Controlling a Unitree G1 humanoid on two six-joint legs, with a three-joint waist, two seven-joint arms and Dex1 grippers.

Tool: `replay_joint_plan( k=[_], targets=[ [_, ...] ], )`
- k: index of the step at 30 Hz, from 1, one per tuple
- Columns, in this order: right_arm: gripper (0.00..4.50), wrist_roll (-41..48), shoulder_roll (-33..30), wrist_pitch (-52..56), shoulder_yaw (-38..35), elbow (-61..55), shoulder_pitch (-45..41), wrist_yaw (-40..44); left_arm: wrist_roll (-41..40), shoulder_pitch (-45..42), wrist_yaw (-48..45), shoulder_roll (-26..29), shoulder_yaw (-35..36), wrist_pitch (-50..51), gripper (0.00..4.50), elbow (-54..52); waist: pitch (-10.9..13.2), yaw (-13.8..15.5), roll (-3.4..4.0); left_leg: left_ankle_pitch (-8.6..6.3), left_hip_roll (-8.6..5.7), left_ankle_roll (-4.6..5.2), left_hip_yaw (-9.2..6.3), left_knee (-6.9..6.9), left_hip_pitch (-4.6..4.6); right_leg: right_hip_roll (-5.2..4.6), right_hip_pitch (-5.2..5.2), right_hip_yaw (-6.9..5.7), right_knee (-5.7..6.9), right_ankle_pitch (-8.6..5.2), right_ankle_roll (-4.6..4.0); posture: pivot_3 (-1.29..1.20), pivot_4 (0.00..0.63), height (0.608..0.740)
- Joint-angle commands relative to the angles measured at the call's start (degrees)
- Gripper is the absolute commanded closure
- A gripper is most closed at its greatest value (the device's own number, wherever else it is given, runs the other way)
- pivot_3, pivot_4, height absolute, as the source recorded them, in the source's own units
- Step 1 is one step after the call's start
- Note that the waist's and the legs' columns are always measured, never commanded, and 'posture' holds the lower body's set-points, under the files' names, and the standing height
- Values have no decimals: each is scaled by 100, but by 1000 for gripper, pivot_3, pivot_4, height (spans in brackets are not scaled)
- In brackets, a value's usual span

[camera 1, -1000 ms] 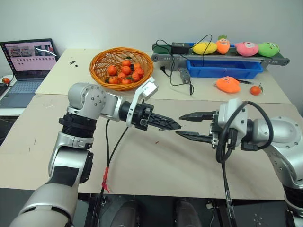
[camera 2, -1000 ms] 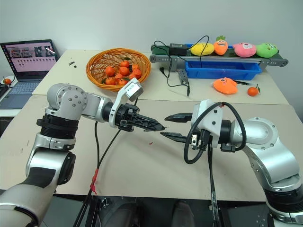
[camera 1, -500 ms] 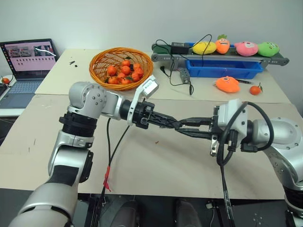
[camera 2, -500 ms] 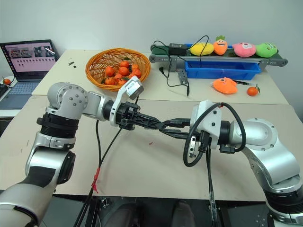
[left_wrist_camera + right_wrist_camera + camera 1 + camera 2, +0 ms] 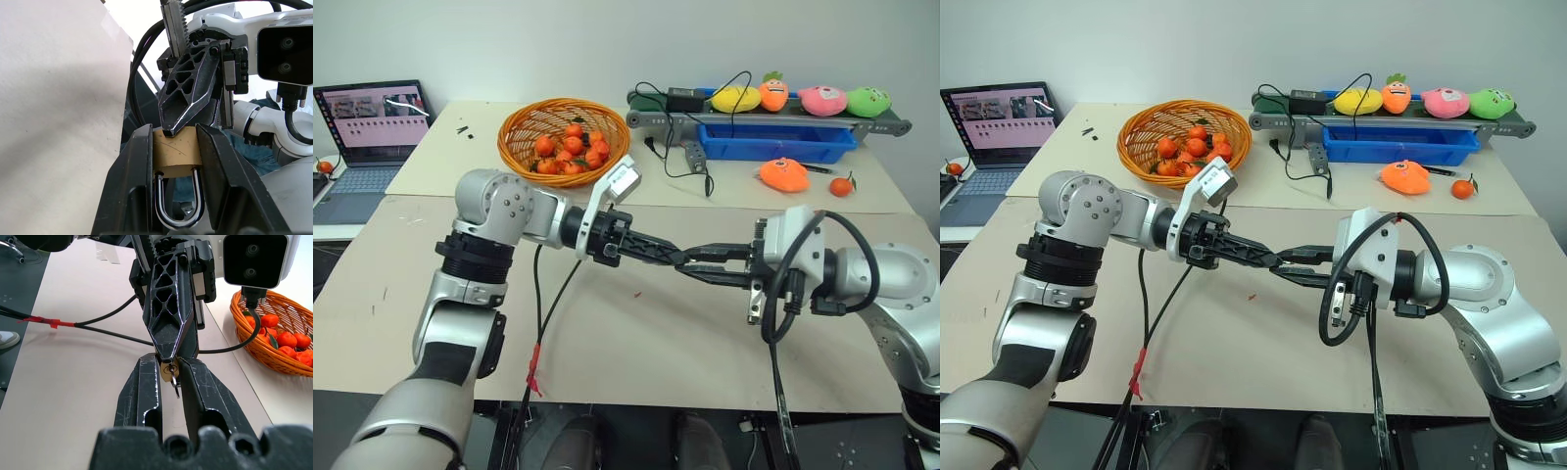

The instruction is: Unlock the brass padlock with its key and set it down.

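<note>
From the head views, the left gripper (image 5: 677, 260) and right gripper (image 5: 689, 265) meet tip to tip above the middle of the surface (image 5: 636, 343), with a basket of oranges (image 5: 564, 132) well behind near the far edge. In the left wrist view, the left fingers (image 5: 134, 171) are narrowly parted, clamping the brass padlock (image 5: 176, 152), shackle toward the wrist. In the right wrist view, the right fingers (image 5: 146, 387), nearly closed, flank the padlock's keyhole end, where the key (image 5: 175, 382) hangs.

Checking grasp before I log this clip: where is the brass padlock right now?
In the left wrist view the brass padlock sits clamped between the left claw's fingers, held above the table, with the right claw closed around its far end.
</note>
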Motion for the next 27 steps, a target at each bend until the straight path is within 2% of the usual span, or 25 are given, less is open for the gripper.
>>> replay_joint_plan(
  k=[1,3,4,5,11,12,22,27],
  targets=[
    [4291,-20,-1,-49,-118,-126,-82,-138,-32,-133,-51,-61,-38,-83,3663,-115,0,0,0,0,0,0,0,0,0,0,0,0,0,0,0,0,150,740],
    [4291,-32,1,-59,-112,-111,-86,-132,-22,-135,-61,-56,-59,-101,3663,-120,0,1,0,0,0,0,0,0,0,0,0,0,0,0,0,0,150,740],
    [4291,-39,3,-64,-109,-99,-90,-128,-18,-138,-71,-54,-70,-109,2648,-119,0,1,0,0,0,0,0,0,0,0,0,0,0,0,0,0,150,740],
    [4291,-43,5,-67,-107,-93,-94,-127,-20,-138,-83,-50,-80,-113,2450,-123,0,1,0,0,0,0,0,0,0,0,0,0,0,0,0,0,150,740],
    [4291,-73,3,-97,-91,-54,-103,-137,-21,-158,-84,-44,-83,-146,211,-83,0,1,0,0,0,0,0,0,0,0,-1,0,0,0,0,0,150,740],
    [4291,-74,2,-99,-89,-48,-106,-138,-27,-178,-81,-51,-59,-136,20,-47,0,1,0,0,0,0,0,0,-1,0,-1,0,0,0,0,0,150,740],
    [4291,-112,-20,-127,-67,-31,-59,-118,-10,-217,-121,128,40,-220,20,-48,0,0,0,0,0,0,0,0,0,0,-1,1,0,0,0,0,150,740],
    [4291,-264,-48,-224,-85,147,-1,-62,246,-477,-135,381,206,-687,20,442,0,1,0,0,0,0,1,0,0,0,-1,1,1,0,0,0,150,740]
  ],
)
